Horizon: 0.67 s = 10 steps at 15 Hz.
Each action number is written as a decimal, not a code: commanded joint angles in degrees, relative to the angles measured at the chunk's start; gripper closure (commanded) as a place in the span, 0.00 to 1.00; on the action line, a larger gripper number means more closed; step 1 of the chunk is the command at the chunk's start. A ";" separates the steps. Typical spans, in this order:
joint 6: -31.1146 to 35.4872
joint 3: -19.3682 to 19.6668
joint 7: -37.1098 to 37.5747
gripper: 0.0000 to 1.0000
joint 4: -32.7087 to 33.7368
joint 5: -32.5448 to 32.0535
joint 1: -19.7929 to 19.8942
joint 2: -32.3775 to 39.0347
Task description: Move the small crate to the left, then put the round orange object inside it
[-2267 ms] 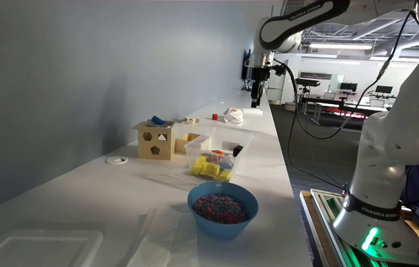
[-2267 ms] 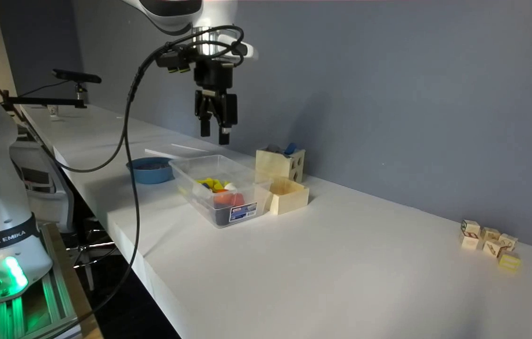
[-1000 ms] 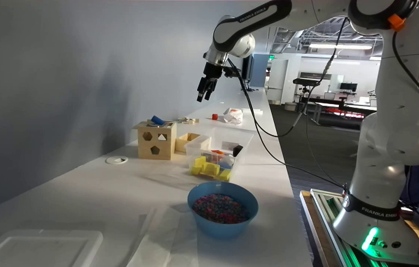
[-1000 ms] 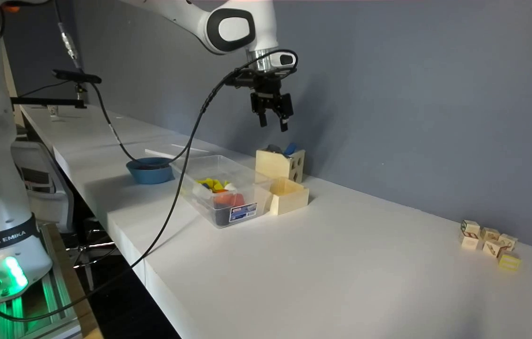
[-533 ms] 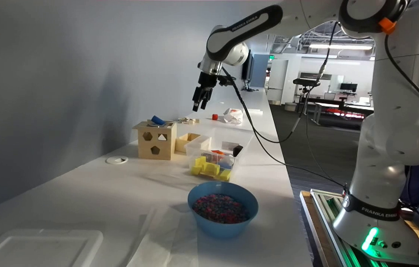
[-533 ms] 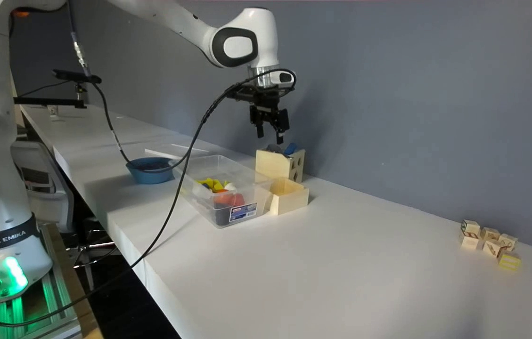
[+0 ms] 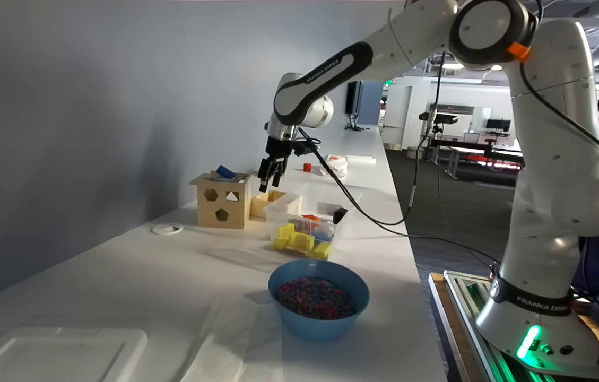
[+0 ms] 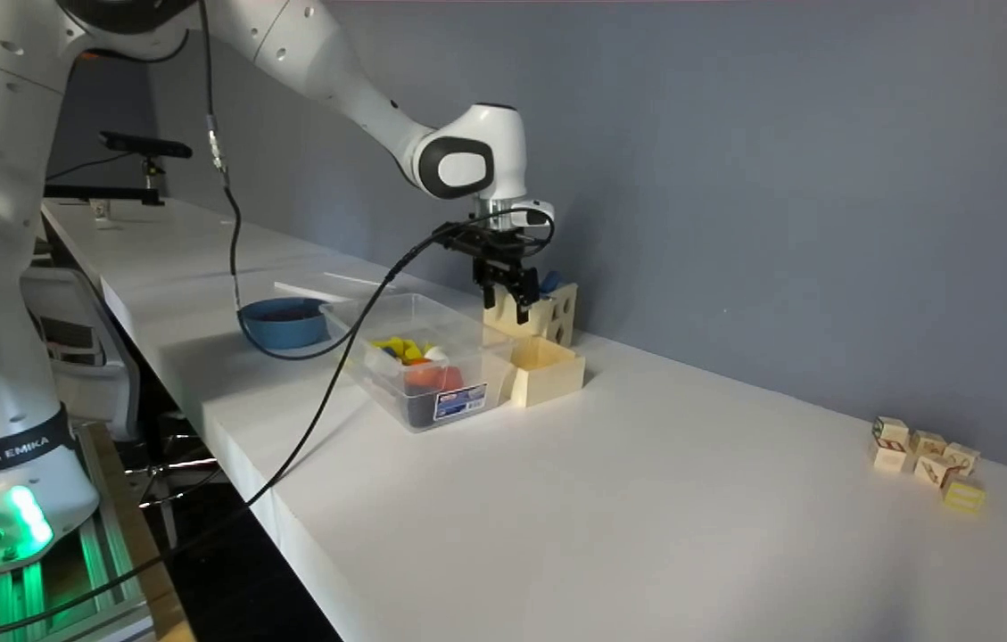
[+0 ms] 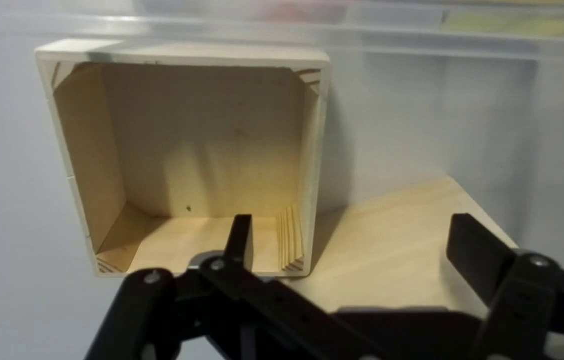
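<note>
The small crate, a low open box of pale wood, sits between the clear bin and the taller holed cube in both exterior views (image 7: pixel 260 206) (image 8: pixel 549 385). In the wrist view the crate (image 9: pixel 202 135) is empty. My gripper (image 7: pixel 270 184) (image 8: pixel 506 308) (image 9: pixel 351 225) is open, holds nothing and hangs above the crate's cube side. In the wrist view one finger (image 9: pixel 240 240) overlaps the crate's inside, and the other overlaps the cube's top (image 9: pixel 391 245). A rounded orange-red shape (image 8: pixel 447 378) shows through the bin's wall; I cannot tell whether it is the round orange object.
The clear bin (image 8: pixel 392 403) with yellow and other pieces stands close beside the crate. A blue bowl (image 7: pixel 310 329), a small red object (image 7: pixel 307 167), a crumpled white bag (image 7: pixel 338 165) and several letter blocks (image 8: pixel 934 468) are on the table. The wall (image 8: pixel 735 223) runs behind.
My gripper has moved from high over the bin side toward the wall, then down to just above the crate. It stays open. The crate, cube and bin have not moved.
</note>
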<state>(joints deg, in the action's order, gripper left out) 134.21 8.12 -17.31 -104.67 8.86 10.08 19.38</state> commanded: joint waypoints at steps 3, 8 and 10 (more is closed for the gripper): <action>2.52 -2.32 3.06 0.00 1.66 -0.53 0.53 4.62; 4.26 -2.48 5.98 0.48 0.46 -1.12 0.39 4.93; 4.31 -1.98 7.21 0.62 -0.10 -1.56 0.44 4.71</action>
<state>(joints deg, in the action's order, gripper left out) 137.57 6.06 -12.77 -104.53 8.66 10.13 23.92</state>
